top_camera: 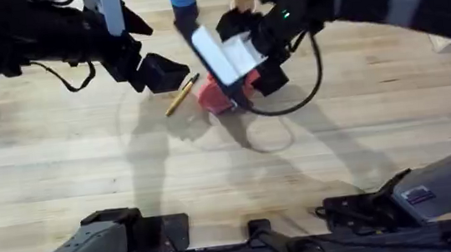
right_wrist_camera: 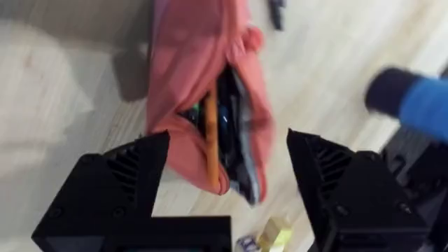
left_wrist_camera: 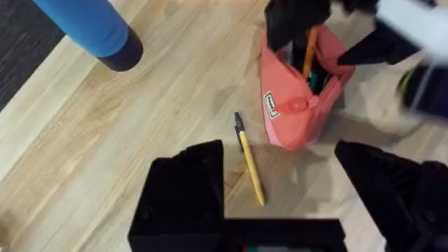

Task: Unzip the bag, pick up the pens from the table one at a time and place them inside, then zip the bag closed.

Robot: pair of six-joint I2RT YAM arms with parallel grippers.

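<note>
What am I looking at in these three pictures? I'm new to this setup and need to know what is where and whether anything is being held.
These are two robot arms at a wooden table. One picture looks down from above; the other two come from cameras on each arm's wrist. The left gripper hovers open over a yellow pen lying on the table, holding nothing. The right gripper is open above the pink bag, which is unzipped; an orange pen already sticks inside it. In the overhead view the bag sits beside the yellow pen. A blue cylinder stands on the table near the bag.
</note>
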